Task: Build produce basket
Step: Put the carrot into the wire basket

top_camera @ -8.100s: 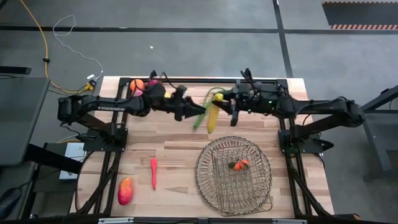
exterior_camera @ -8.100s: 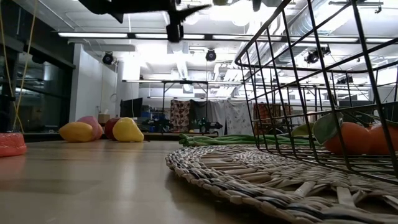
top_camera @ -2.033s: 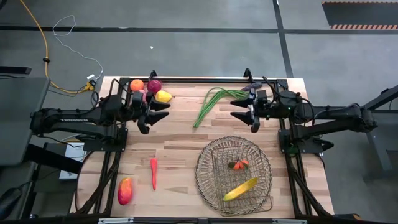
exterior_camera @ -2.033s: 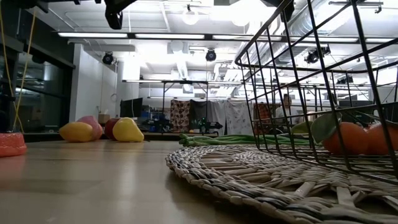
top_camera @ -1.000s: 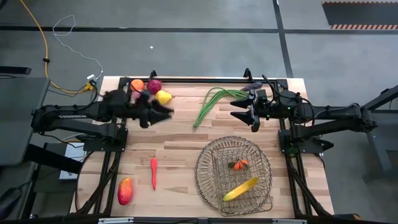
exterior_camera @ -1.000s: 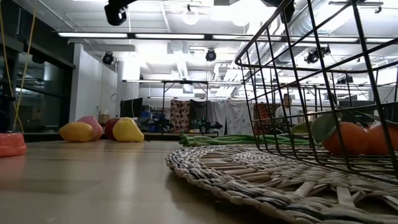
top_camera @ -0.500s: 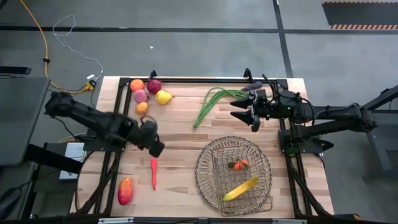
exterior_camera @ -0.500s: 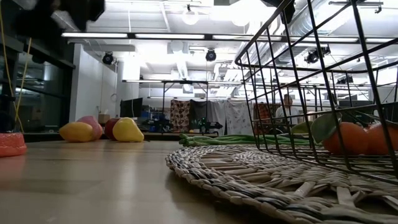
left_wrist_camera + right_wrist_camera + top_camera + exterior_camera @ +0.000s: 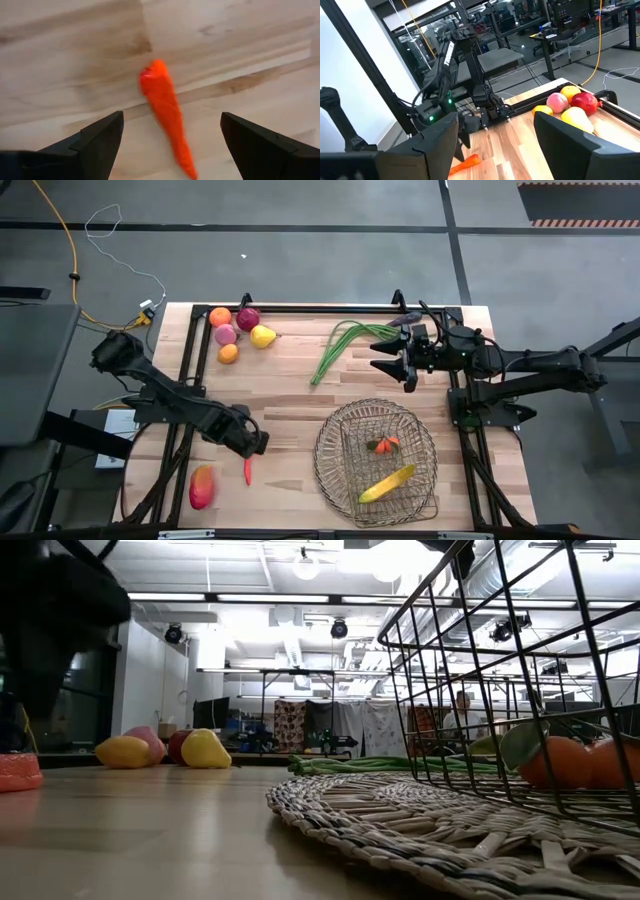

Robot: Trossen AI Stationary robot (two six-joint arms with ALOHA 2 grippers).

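Red chilli (image 9: pixel 165 117) on table, between open left pincer (image 9: pixel 170 137) fingers, untouched

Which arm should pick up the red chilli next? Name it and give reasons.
Left. The left gripper hovers open right over the red chilli, which lies between its fingers; the right gripper waits by the green beans.

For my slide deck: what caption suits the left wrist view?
Open left gripper poised above a red chilli lying on the wooden table.
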